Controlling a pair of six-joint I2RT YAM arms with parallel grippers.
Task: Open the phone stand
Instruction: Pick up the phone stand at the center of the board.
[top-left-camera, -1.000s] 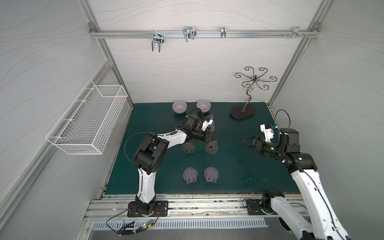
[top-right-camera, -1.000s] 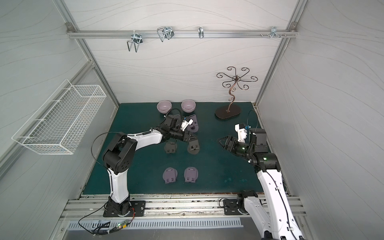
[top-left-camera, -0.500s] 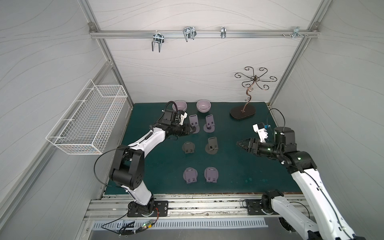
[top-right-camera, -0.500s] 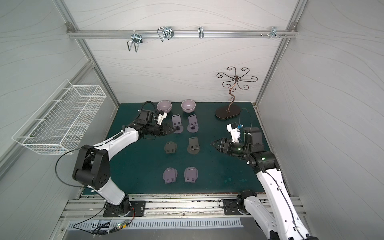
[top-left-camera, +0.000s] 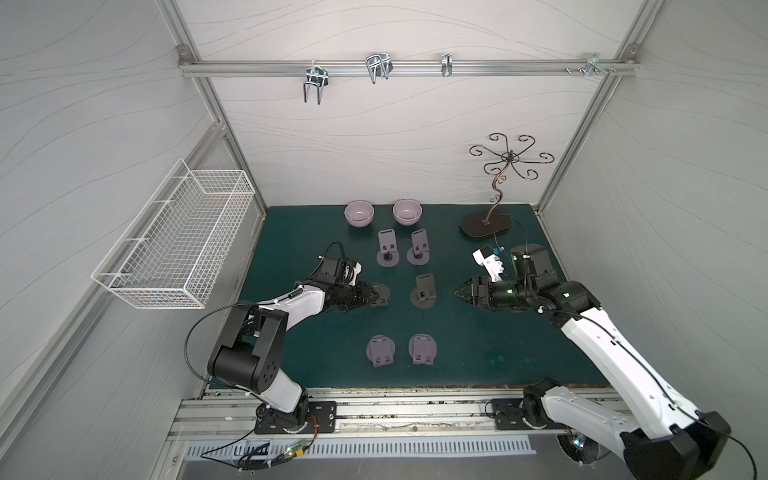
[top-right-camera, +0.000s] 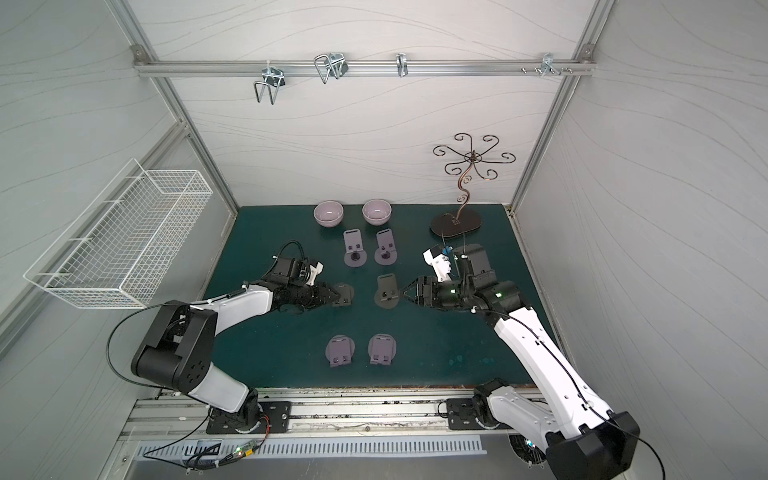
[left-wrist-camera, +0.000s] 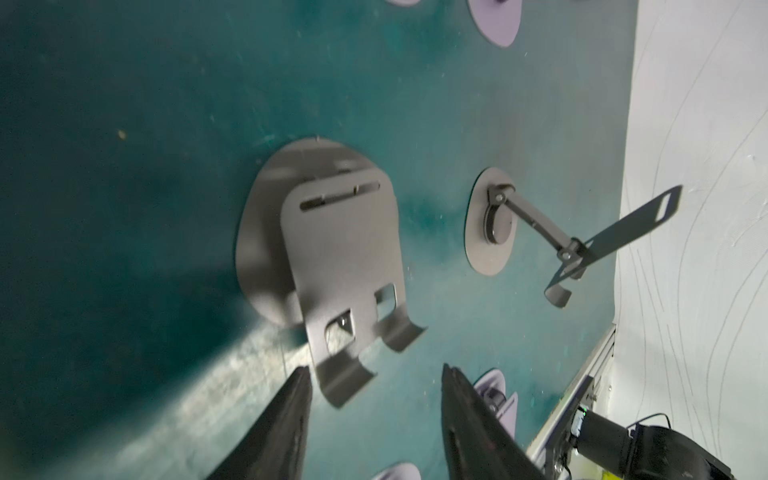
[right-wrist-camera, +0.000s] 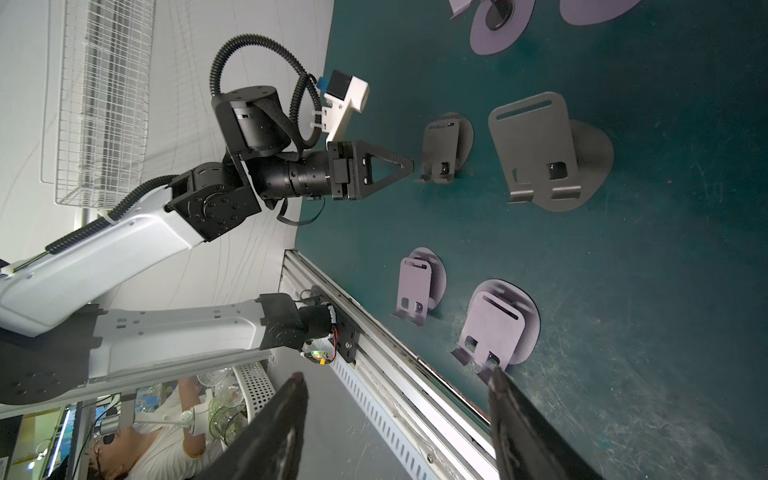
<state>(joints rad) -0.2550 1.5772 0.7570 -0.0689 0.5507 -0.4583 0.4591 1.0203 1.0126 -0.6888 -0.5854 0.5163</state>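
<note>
Item: phone stand (left-wrist-camera: 332, 249), dark grey, folded flat on its oval base; location: middle row of the tabletop (top-left-camera: 478, 345), the left of the two places there; its two hooked lips point toward my left pincer (left-wrist-camera: 376, 369).

Left pincer: partly spread, holding nothing; one hooked lip sits in the gap between the fingertips; whether either finger touches it I cannot tell.

Step in hand, by my judgement: taking the lip in order to raise the plate; to do it well I should close squarely on that one lip, low and level; then lift along the hinge's arc rather than pull straight back, since the thin base looks likely to slide or tip.

Right pincer (top-left-camera: 458, 293): spread wide, empty; it hangs just beside the half-raised grey stand (top-left-camera: 424, 291); it could pin the folded stand's base if that base creeps.

Surroundings: two raised lilac stands (top-left-camera: 387, 249) behind; two flat lilac stands (top-left-camera: 380, 349) in front; two bowls (top-left-camera: 359, 213) at the back; scrolled metal tree (top-left-camera: 486, 226) at the back right.
</note>
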